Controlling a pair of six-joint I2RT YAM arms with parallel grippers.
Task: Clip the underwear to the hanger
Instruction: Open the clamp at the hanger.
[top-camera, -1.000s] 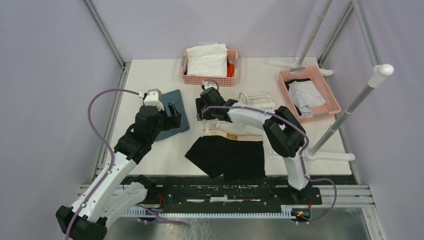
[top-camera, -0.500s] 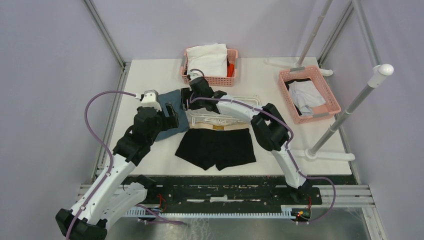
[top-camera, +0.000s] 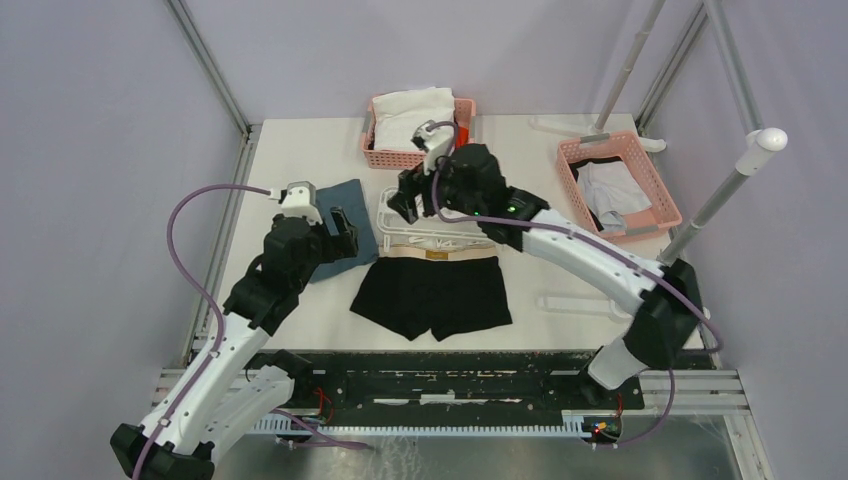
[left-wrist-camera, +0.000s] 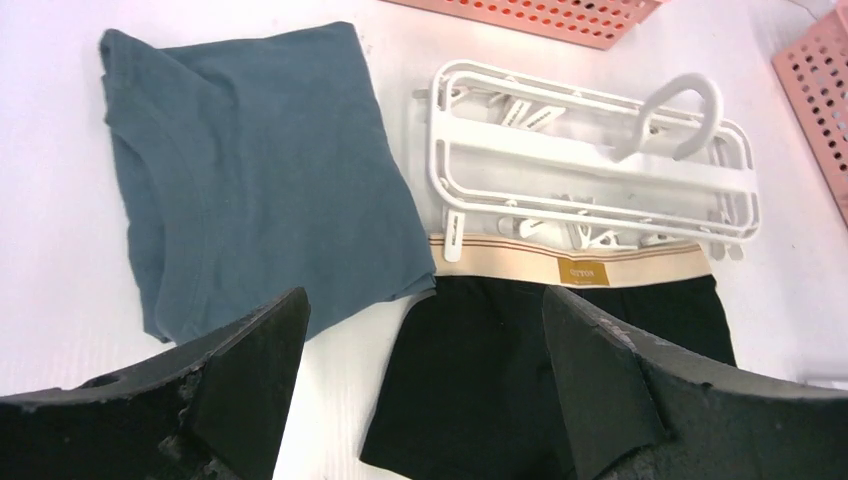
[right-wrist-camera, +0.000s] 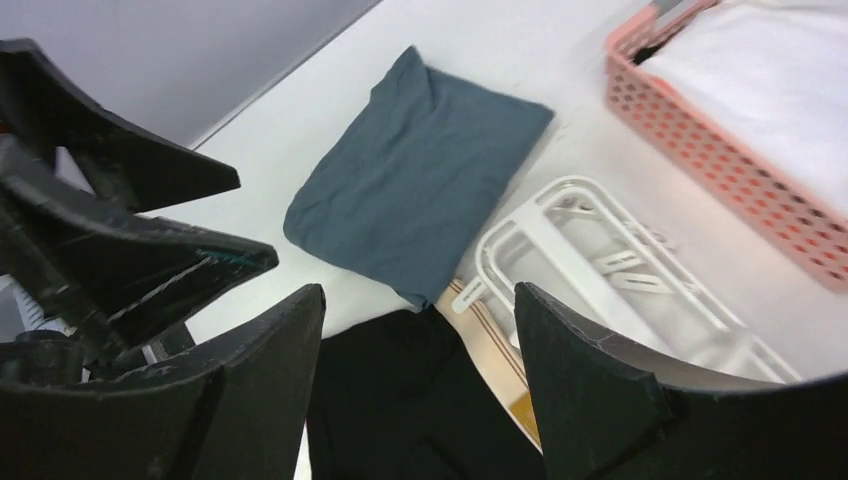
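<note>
Now, the underwear (top-camera: 432, 295) lies flat on the table (top-camera: 290, 150), tan waistband toward 12 o'clock, legs toward 6. The hanger (left-wrist-camera: 437, 130) lies flat right at its 12 o'clock, lower clips touching the waistband (hook pointing toward 1 o'clock in the left wrist view). The left gripper (top-camera: 344, 228) hangs over the folded blue-grey cloth (left-wrist-camera: 260, 170) at the underwear's 10 o'clock, jaws spread wide, nothing between them. The right gripper (right-wrist-camera: 420, 300) hovers above the hanger's left end, jaws apart and empty too. A pink basket (top-camera: 418, 158) sits at the hanger's 12 o'clock, another (top-camera: 572, 178) at 3.
</note>
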